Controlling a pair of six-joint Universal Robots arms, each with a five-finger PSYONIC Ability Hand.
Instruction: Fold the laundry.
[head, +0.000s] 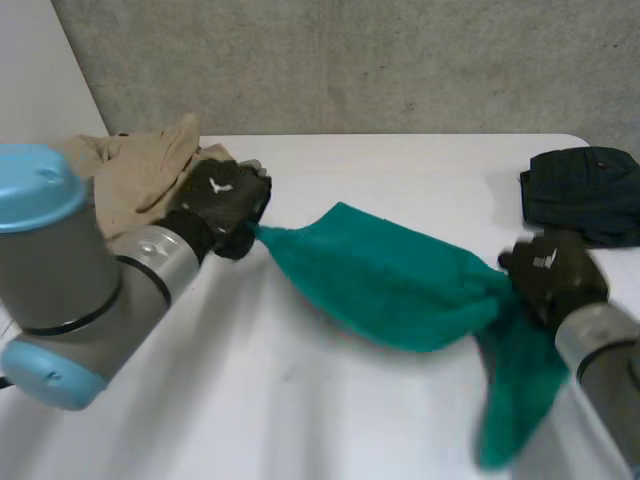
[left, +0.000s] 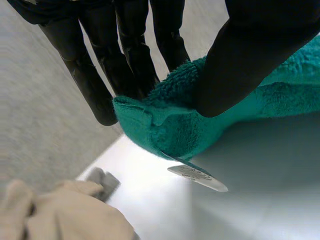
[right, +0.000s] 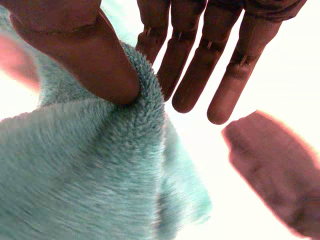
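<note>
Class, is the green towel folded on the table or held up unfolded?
Held up, unfolded: the towel sags between the left hand, pinching a corner, and the right hand, also pinching it.

- We see a teal towel (head: 400, 285) stretched above the bench (head: 300, 400), its right end drooping.
- Our beige garment (head: 135, 170) lies crumpled far left.
- Our dark garment (head: 585, 190) sits far right.

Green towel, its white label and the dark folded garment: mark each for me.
green towel (head: 400, 285), head view, middle of its stretched span.
white label (left: 197, 178), left wrist view, centre of the tag.
dark folded garment (head: 585, 190), head view, middle of its top.
</note>
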